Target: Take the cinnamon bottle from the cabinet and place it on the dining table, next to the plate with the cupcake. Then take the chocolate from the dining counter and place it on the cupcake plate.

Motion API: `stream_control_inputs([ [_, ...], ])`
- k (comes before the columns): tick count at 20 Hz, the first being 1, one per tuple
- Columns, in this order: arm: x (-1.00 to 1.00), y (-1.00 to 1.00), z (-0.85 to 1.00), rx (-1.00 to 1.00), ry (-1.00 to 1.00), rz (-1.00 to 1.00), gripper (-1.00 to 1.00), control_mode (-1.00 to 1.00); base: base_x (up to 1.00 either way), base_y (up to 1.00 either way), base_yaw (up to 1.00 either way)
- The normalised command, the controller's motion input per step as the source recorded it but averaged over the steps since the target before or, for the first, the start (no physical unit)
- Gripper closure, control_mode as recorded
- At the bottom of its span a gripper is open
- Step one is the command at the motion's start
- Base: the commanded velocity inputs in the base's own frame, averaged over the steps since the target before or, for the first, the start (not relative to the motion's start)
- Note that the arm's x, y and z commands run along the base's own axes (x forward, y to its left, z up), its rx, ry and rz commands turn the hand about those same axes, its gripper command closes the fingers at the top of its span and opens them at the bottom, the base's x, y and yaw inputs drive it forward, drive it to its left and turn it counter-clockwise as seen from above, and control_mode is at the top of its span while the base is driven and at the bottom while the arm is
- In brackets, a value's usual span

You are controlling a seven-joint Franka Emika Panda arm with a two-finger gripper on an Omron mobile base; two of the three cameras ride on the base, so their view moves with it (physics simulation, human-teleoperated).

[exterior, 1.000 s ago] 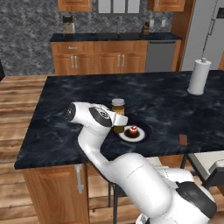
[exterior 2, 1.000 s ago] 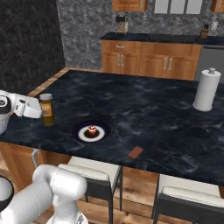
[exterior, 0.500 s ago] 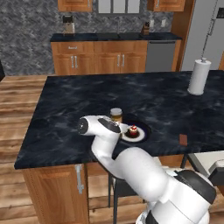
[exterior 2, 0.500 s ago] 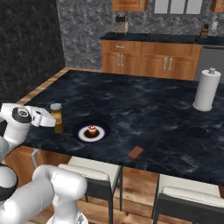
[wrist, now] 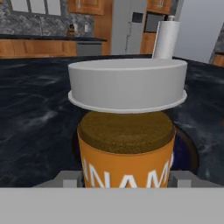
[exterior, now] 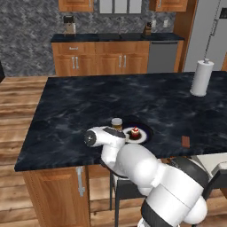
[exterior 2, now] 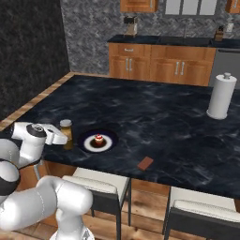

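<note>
The cinnamon bottle (exterior 2: 67,131) is an orange jar with a pale lid, upright just left of the plate (exterior 2: 108,145) on the dark dining counter. My gripper (exterior 2: 64,138) is shut on its lower body from the counter's near edge. In the hand view the bottle (wrist: 127,144) stands between the fingertips (wrist: 72,179), its lid close to the camera. In the left base view the bottle (exterior: 116,123) stands beside the cupcake (exterior: 135,132). The red-topped cupcake (exterior 2: 98,139) sits mid-plate. The brown chocolate (exterior 2: 145,163) lies flat to the right near the front edge.
A white paper towel roll (exterior 2: 221,96) stands at the far right of the counter (exterior 2: 154,117). Two stools (exterior 2: 101,185) sit under the near edge. Wooden cabinets and a back counter (exterior: 115,57) line the far wall.
The arm has carried the cinnamon bottle rightward and lower, from the counter's left part to right beside the cupcake plate. The grip has not changed.
</note>
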Motion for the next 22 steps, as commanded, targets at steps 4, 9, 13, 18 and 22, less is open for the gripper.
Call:
stream_control_inputs([
  [4, 0.31, 0.11, -0.3, 0.0, -0.01, 0.0, 1.0, -1.0, 0.0, 0.0, 0.0],
  [9, 0.48, 0.13, -0.18, 0.0, -0.02, -0.01, 1.0, -1.0, 0.0, 0.0, 0.0],
  [13, 0.12, 0.11, -0.57, 0.0, -0.01, 0.0, 1.0, -1.0, 0.0, 0.0, 0.0],
  [18, 0.05, 0.09, -0.39, 0.0, -0.07, -0.01, 1.0, -1.0, 0.0, 0.0, 0.0],
  [22, 0.33, 0.07, -0.14, 0.0, -0.07, -0.03, 1.0, -1.0, 0.0, 0.0, 0.0],
])
